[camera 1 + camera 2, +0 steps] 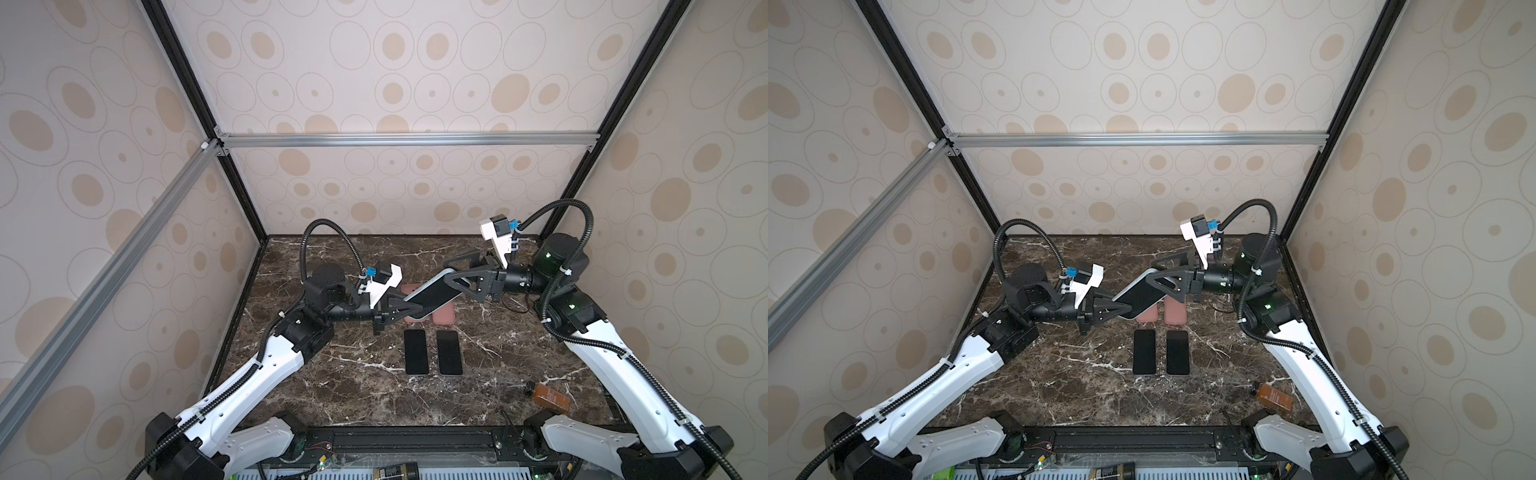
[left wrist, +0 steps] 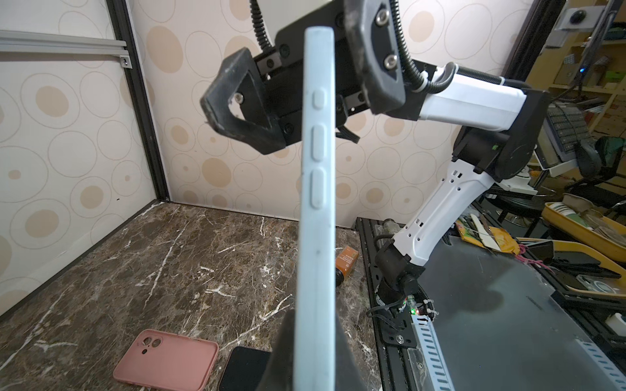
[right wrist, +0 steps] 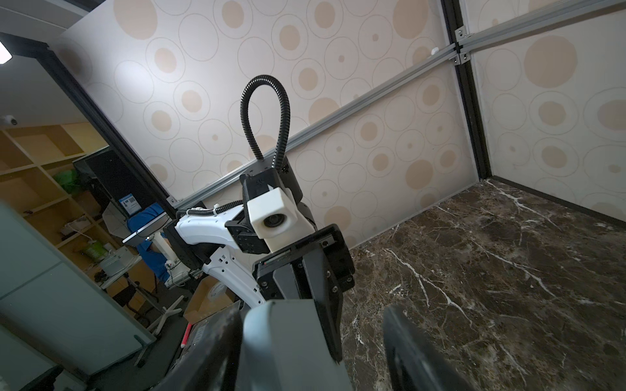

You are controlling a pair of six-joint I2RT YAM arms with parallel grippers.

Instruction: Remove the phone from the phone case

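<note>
One cased phone aloft in left claw, right claw loose around it.

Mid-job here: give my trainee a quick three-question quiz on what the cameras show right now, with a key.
1. True or false: the left end effector grips the cased phone up in the air.
2. How many bare phones lie screen-up on the table?
3. The right end effector is: A) shut on the phone's far end, B) open around the phone's far end, C) resting on the table.
Key: 1 true; 2 two; 3 B.
</note>
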